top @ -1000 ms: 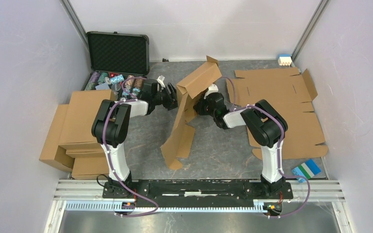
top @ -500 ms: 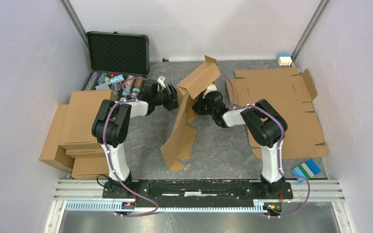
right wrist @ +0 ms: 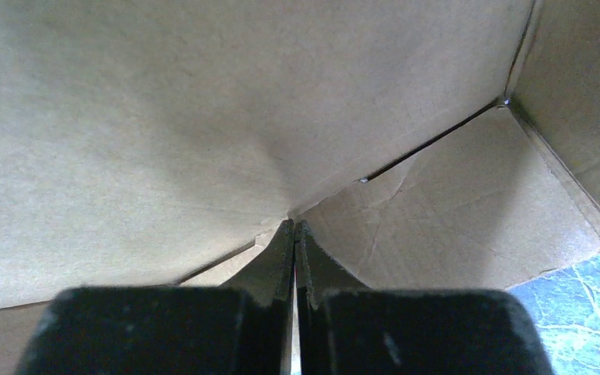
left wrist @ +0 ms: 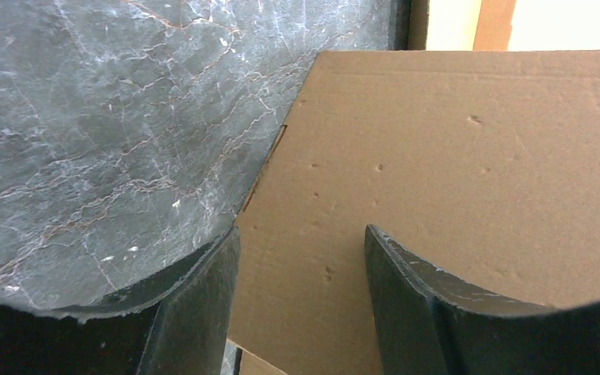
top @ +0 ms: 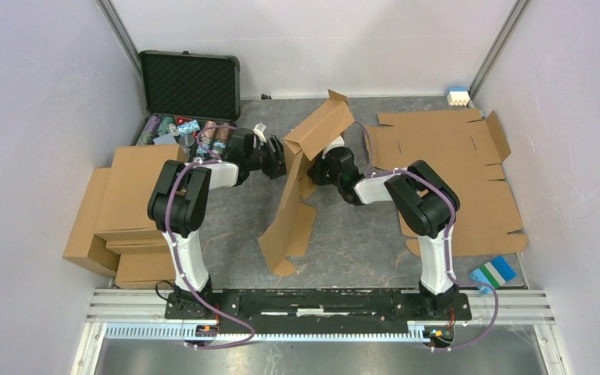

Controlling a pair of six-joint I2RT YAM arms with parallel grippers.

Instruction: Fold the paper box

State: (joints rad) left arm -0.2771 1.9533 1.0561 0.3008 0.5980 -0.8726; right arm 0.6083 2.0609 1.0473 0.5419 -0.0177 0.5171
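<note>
The paper box [top: 295,191] is a brown cardboard blank standing on edge at mid table, its top flap [top: 320,125] bent over to the right. My left gripper [top: 278,156] is open and rests against the blank's left face. In the left wrist view its jaws [left wrist: 301,244] stand wide apart over the flat panel [left wrist: 469,156], gripping nothing. My right gripper [top: 318,168] is shut and pokes into the blank from the right, under the bent flap. In the right wrist view its closed tips [right wrist: 294,226] touch an inner crease of the cardboard [right wrist: 164,117].
An open black case [top: 190,82] with poker chips [top: 187,131] sits at the back left. Folded brown boxes [top: 121,207] are stacked at the left. Flat blanks [top: 453,168] lie at the right. A small blue-white block [top: 458,97] and a blue-green card [top: 493,273] lie near the right wall.
My right gripper has pushed a little to the left, deeper against the blank. The top flap has shifted slightly left. The left arm has hardly moved.
</note>
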